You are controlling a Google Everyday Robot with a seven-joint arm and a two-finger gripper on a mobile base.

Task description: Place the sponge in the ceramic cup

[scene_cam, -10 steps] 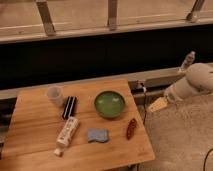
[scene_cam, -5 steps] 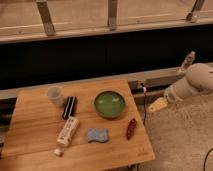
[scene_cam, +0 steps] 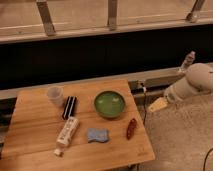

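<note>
The light-blue sponge (scene_cam: 97, 135) lies flat on the wooden table (scene_cam: 30, 145), near the front edge, just below the green bowl. The pale ceramic cup (scene_cam: 55, 95) stands upright at the table's back left. My gripper (scene_cam: 157, 104) hangs off the table's right side, beyond the edge, at the end of the white arm (scene_cam: 192, 84). It is far from both sponge and cup and holds nothing I can see.
A wide green bowl (scene_cam: 109, 104) sits at the table's back right. A black oblong item (scene_cam: 69, 107) lies right of the cup, a white tube-like bottle (scene_cam: 66, 134) left of the sponge, a dark red oblong item (scene_cam: 131, 128) near the right edge. A dark wall runs behind.
</note>
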